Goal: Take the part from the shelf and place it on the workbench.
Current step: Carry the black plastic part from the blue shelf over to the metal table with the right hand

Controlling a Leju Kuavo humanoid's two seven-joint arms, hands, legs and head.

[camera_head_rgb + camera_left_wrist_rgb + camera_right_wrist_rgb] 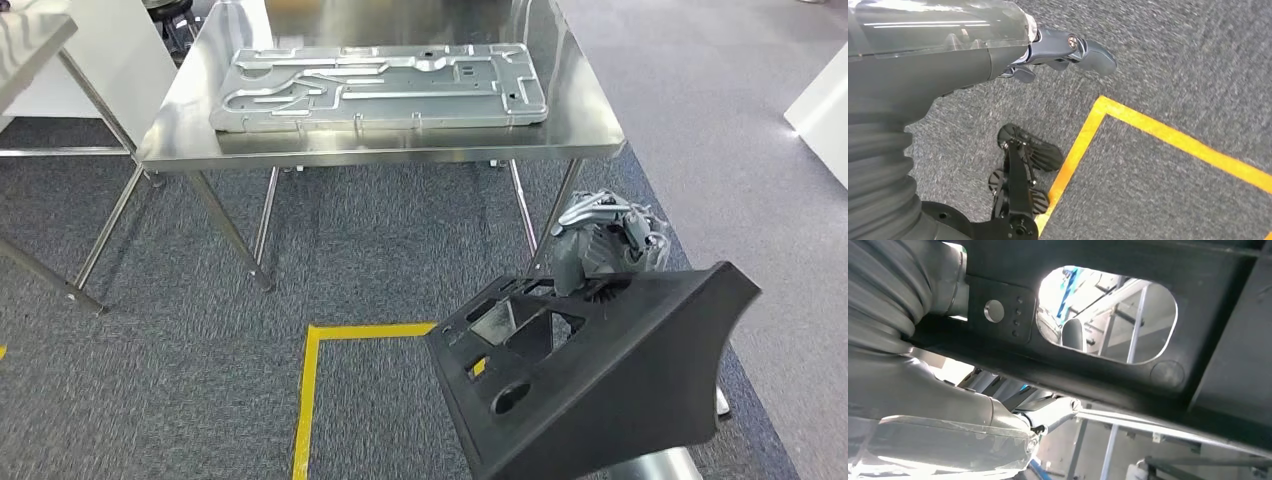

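fingers [600, 240] of right hand [598, 250] grip black part's [600, 370] far edge; left fingers [1083, 52] hang empty.

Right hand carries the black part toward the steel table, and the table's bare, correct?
Not bare. The head view shows a flat grey metal panel lying on the steel table. The rest holds: the right hand carries the black part.
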